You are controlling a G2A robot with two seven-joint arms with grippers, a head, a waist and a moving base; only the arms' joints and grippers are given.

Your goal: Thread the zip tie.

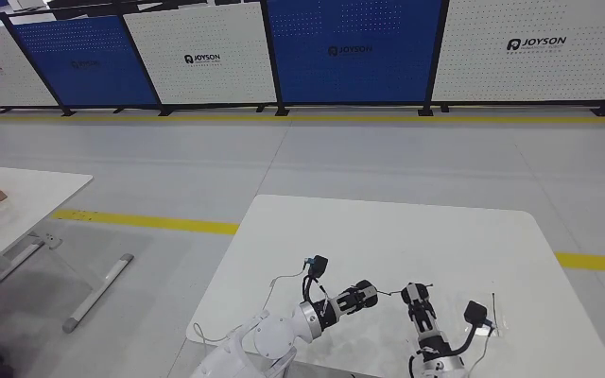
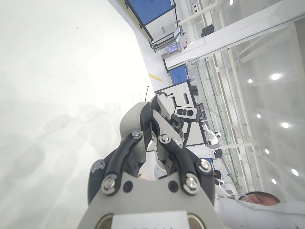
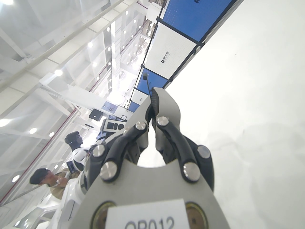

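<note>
zip tie (image 3: 147, 83) – a thin black strap – is pinched between the fingers of the right gripper (image 3: 153, 91), which are pressed together on it; a short length with the small square head at its end sticks out past the fingertips, in the air above the table (image 1: 397, 236). the left gripper (image 2: 154, 100) has its fingers closed flat against each other, pad to pad, and i cannot tell whether anything is caught between them. in the top view both grippers sit over the near part of the white table, close to the robot, the left one pointing across toward the right one, their tips near each other but apart. a faint dark line seems to run between the two tips there, too thin to say what it is. a second tie (image 1: 493, 308) lies flat on the table – out beyond the right gripper toward the table's right edge, well apart from both grippers, touched by neither. behind the table the grey floor carries a yellow line (image 1: 142, 222), blue and white panels (image 1: 354, 52) stand along the back, and another white table (image 1: 28, 194) shows at the left edge.
</note>
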